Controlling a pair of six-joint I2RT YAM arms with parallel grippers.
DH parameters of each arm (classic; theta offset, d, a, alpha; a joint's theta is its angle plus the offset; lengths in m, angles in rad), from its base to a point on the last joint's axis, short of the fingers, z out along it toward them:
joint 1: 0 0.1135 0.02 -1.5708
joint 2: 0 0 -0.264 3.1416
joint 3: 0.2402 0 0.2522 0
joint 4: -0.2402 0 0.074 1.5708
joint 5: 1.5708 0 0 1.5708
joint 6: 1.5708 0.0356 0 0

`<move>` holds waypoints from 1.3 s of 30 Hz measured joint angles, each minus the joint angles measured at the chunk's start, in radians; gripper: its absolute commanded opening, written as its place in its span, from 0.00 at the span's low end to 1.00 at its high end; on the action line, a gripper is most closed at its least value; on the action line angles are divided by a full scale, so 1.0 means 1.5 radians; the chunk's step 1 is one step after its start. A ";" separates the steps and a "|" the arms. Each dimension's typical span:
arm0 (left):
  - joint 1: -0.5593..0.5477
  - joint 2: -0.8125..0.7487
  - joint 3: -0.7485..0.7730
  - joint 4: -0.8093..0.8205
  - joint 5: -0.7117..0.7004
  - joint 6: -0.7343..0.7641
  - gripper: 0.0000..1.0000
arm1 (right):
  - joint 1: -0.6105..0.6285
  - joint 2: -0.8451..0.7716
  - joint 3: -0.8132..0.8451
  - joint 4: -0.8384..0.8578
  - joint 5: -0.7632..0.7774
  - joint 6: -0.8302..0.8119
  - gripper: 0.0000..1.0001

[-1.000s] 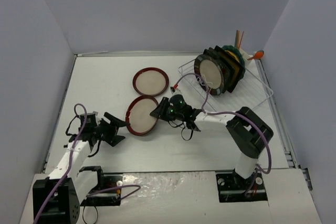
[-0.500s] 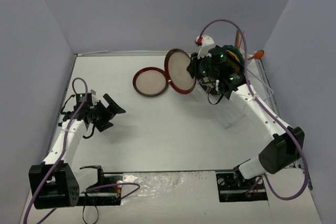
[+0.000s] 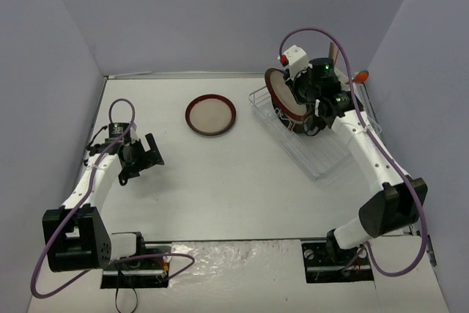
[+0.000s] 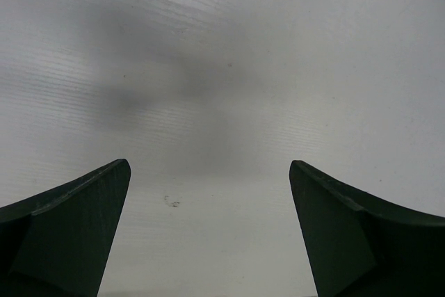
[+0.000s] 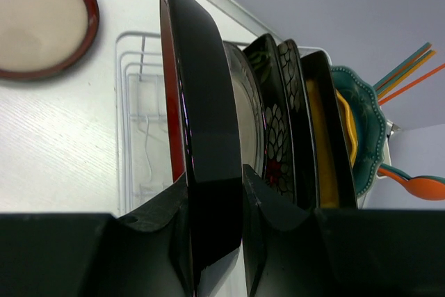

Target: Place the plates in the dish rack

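Observation:
My right gripper (image 5: 215, 189) is shut on the rim of a red-brown rimmed plate (image 5: 201, 102), holding it on edge over the white dish rack (image 3: 322, 159). In the top view this plate (image 3: 281, 95) stands at the rack's left end. Close behind it stand a striped round plate (image 5: 247, 119), black floral plates (image 5: 274, 126), a black square plate with amber centre (image 5: 323, 137) and a teal scalloped plate (image 5: 365, 126). A second red-brown rimmed plate (image 3: 210, 115) lies flat on the table. My left gripper (image 3: 149, 153) hangs open over bare table, far left, with nothing between its fingers (image 4: 76, 220).
Orange and green utensils (image 5: 410, 74) stand in the caddy at the rack's far end, with an orange spoon (image 5: 424, 187) beside them. Rack wires (image 5: 132, 102) show left of the held plate. Grey walls enclose the table on three sides.
My right arm carried the red-brown rimmed plate from the table's middle up to the rack and in beside the standing plates. My left arm drew back to the left, its jaws wider.

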 measured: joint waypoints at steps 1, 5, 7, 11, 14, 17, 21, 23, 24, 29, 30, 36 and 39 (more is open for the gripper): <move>0.000 0.002 -0.004 0.000 -0.001 0.003 0.97 | -0.002 0.010 0.000 -0.001 0.004 -0.009 0.00; 0.000 0.005 -0.009 0.001 -0.004 0.015 0.97 | -0.004 0.047 0.000 -0.001 0.018 -0.033 0.00; 0.000 0.005 -0.009 0.003 -0.005 0.018 0.97 | -0.004 0.055 -0.003 0.000 0.025 -0.037 0.00; 0.000 0.008 -0.009 0.006 -0.004 0.021 0.97 | -0.004 0.058 -0.012 0.006 0.037 -0.045 0.00; 0.000 0.014 -0.009 0.007 -0.004 0.021 0.97 | -0.007 0.059 -0.022 0.017 0.040 -0.047 0.00; 0.000 0.018 -0.009 0.008 -0.004 0.021 0.97 | -0.008 0.060 -0.041 0.034 0.041 -0.047 0.00; 0.000 0.018 -0.009 0.009 -0.004 0.021 0.97 | -0.008 0.062 -0.075 0.049 0.040 -0.038 0.00; 0.000 0.018 -0.009 0.009 -0.004 0.021 0.97 | -0.008 0.067 -0.090 0.054 0.039 -0.031 0.00; 0.000 0.019 -0.009 0.010 -0.003 0.021 0.97 | -0.008 0.070 -0.097 0.058 0.039 -0.028 0.00; 0.000 0.020 -0.009 0.011 -0.002 0.021 0.97 | -0.010 0.093 -0.115 0.086 0.036 -0.009 0.08; 0.000 0.020 -0.009 0.012 -0.001 0.021 0.97 | -0.012 0.096 -0.115 0.092 0.034 -0.004 0.11; 0.000 0.020 -0.009 0.021 0.007 0.020 0.97 | -0.012 0.107 -0.115 0.114 0.031 0.017 0.41; 0.000 0.020 -0.009 0.026 0.016 0.020 0.97 | -0.012 0.107 -0.115 0.147 0.029 0.030 0.52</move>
